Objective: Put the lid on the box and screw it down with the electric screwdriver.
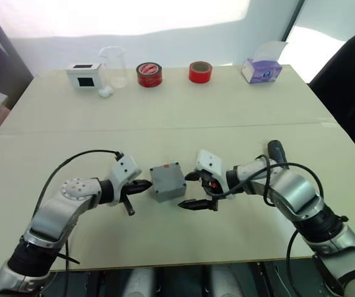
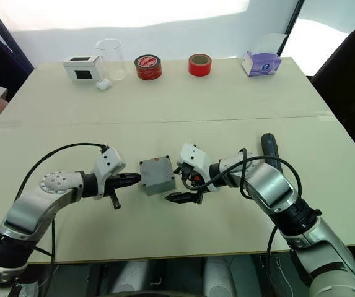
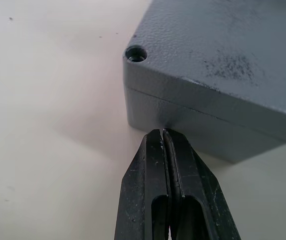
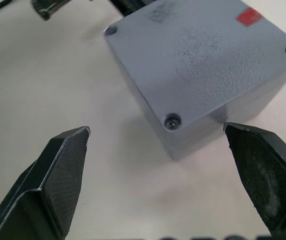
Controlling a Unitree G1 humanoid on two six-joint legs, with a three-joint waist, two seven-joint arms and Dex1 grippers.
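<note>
I see the lid [image 3: 217, 55] sitting on the box [image 1: 168, 182]. My left pincer [image 1: 145, 185] is clenched at its left side; my right pincer [image 1: 188, 190] is spread wide beside it.

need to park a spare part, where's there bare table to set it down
The wide strip between the back row, from white box to tissue box, and the grey box is bare. The front left corner is taken up by the left arm. It is crowded around the grey box, flanked by left gripper and right gripper.
</note>
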